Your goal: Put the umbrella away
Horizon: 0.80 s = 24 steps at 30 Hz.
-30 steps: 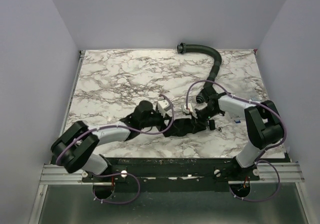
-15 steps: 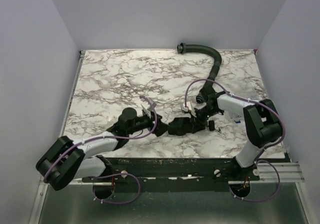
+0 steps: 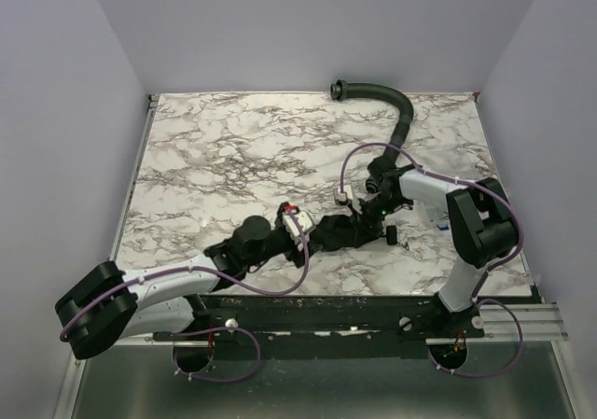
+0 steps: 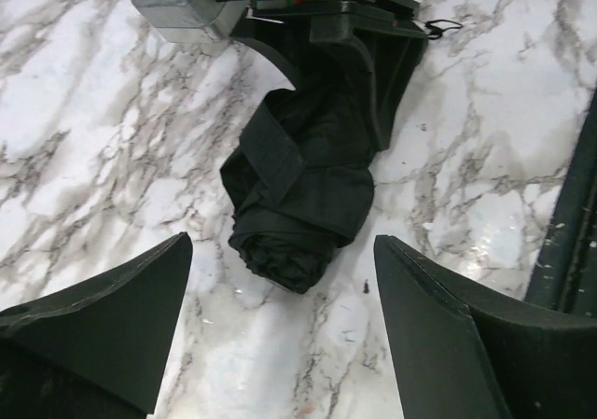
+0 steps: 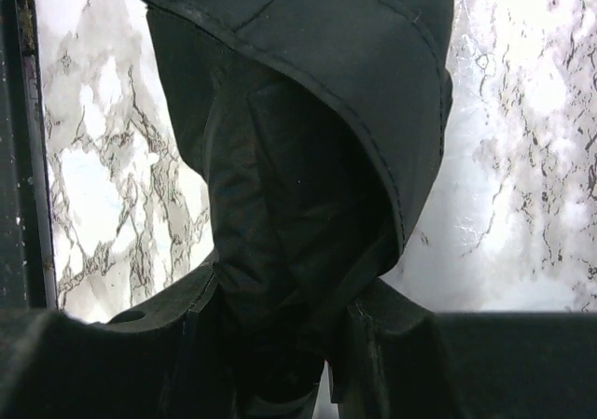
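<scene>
The left tool [image 4: 280, 251], spread wide, faces the near end of the folded umbrella [image 4: 298, 186] lying on the counter [image 4: 112, 139], while the right tool [image 5: 280, 344] pinches its far end, so the next move is likely a square two-handed grip.

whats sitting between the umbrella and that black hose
The right arm, its gripper clamping the umbrella, with marble table around it, per the top external view.

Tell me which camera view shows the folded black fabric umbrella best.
Left wrist: most of the folded black fabric umbrella, strap included, shows against the white marble tabletop. Top external shows only a small dark bundle; right wrist shows only close-up fabric folds.
</scene>
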{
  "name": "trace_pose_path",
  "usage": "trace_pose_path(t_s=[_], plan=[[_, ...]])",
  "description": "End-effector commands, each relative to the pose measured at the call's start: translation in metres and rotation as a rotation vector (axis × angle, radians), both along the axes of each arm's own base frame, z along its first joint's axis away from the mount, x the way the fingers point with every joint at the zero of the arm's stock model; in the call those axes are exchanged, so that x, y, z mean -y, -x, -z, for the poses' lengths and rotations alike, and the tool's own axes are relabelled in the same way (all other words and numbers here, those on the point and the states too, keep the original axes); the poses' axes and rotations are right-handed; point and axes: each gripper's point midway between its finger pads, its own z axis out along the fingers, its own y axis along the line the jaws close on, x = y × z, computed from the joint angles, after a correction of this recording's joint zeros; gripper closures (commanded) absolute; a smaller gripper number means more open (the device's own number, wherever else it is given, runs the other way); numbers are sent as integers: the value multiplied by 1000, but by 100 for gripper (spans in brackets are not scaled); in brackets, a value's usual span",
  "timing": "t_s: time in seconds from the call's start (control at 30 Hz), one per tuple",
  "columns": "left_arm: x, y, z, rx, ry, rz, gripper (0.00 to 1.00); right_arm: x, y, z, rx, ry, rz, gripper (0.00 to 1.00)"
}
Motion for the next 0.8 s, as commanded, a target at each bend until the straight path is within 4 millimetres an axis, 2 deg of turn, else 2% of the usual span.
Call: trace_pose_path(t_s=[0.0,0.37,0.43,0.5,0.57,0.6,0.7,0.77], plan=[[-1,-20,-6,186,-76,-18,22,28,16,44,-53,193,-4,96],[49,-43,3,236,-111,15,24,27,16,47,-48,205,0,96],[55,-45,1,245,-115,18,27,26,15,47,-44,202,0,95],[57,-47,5,243,-142,21,35,26,15,47,-46,206,1,96],[58,-46,8,237,-166,27,52,26,16,48,-47,206,0,96],[57,-46,11,233,-178,30,61,26,15,48,-46,204,0,96],[54,-44,18,218,-210,37,100,26,15,48,-44,204,0,96],[47,-47,22,218,-233,5,100,26,14,48,-45,205,3,95]])
